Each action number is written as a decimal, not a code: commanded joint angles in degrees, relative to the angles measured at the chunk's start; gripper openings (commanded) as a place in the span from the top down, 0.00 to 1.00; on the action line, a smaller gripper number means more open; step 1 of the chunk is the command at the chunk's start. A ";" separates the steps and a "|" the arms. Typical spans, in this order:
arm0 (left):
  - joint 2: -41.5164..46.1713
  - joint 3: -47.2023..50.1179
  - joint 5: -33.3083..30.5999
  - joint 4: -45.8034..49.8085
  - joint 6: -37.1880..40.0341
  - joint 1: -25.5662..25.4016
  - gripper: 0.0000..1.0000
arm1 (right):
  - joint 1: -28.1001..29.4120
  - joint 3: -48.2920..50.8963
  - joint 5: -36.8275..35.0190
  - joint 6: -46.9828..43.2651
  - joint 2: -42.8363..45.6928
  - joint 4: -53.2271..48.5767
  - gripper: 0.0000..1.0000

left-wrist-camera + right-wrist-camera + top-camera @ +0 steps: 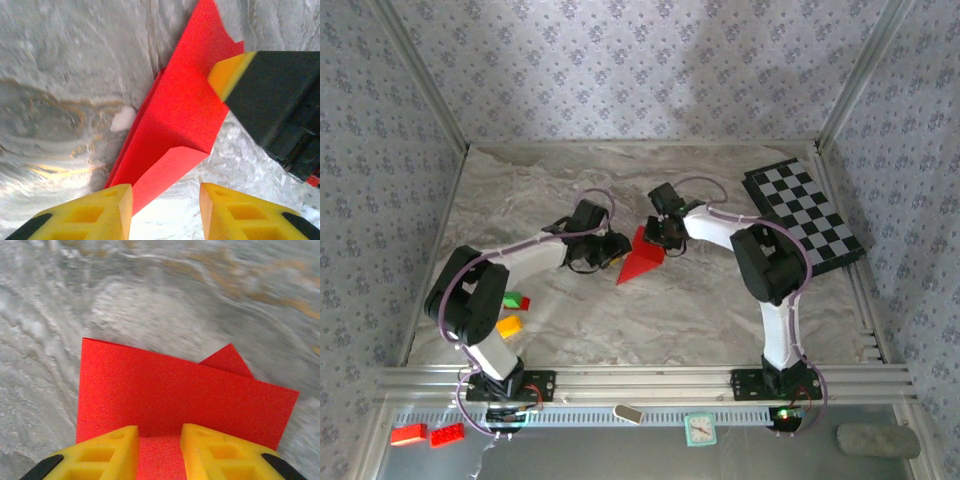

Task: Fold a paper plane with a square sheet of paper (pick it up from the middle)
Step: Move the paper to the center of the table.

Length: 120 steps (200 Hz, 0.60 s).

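Observation:
The square sheet of paper [640, 265] is bright red and folded into a pointed wedge, lying mid-table between the two grippers. My left gripper [616, 252] is at its left side. In the left wrist view the left gripper [165, 200] stands open. The paper [180, 115] has a raised flap, and its near corner touches the inner face of the left finger. My right gripper [660, 240] is at the wedge's far right end, and one of its fingertips [227, 75] is over the paper. In the right wrist view the right gripper [159, 440] has its jaws narrowly apart over the flat paper [175, 390].
A black-and-white checkered board [805, 215] lies at the back right. Small toy bricks, red and green [517, 300] and yellow [508, 325], sit by the left arm. More red bricks [425, 434] and a small clock [699, 429] lie in front of the rail. Patterned walls enclose the table.

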<state>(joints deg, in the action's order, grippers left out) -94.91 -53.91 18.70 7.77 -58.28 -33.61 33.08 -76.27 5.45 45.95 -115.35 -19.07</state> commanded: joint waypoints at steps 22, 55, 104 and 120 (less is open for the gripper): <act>0.23 1.82 3.96 -6.98 -7.16 -2.63 0.60 | -0.88 7.19 -6.80 7.95 4.05 -5.29 0.67; -1.99 1.35 5.23 -10.69 -9.50 -4.90 0.64 | -1.47 9.99 -6.47 11.15 5.72 -5.30 0.66; -5.82 0.84 4.96 -11.38 -10.12 -5.09 0.70 | -2.11 12.06 -5.49 13.47 7.92 -4.51 0.66; -7.01 0.32 4.95 -11.30 -10.10 -5.16 0.71 | -2.14 12.37 -5.19 13.72 8.51 -4.26 0.66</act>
<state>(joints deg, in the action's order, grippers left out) -100.18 -52.14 23.16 -2.85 -67.66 -38.74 31.48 -66.11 1.23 57.58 -107.44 -19.09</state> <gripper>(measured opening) 0.298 0.341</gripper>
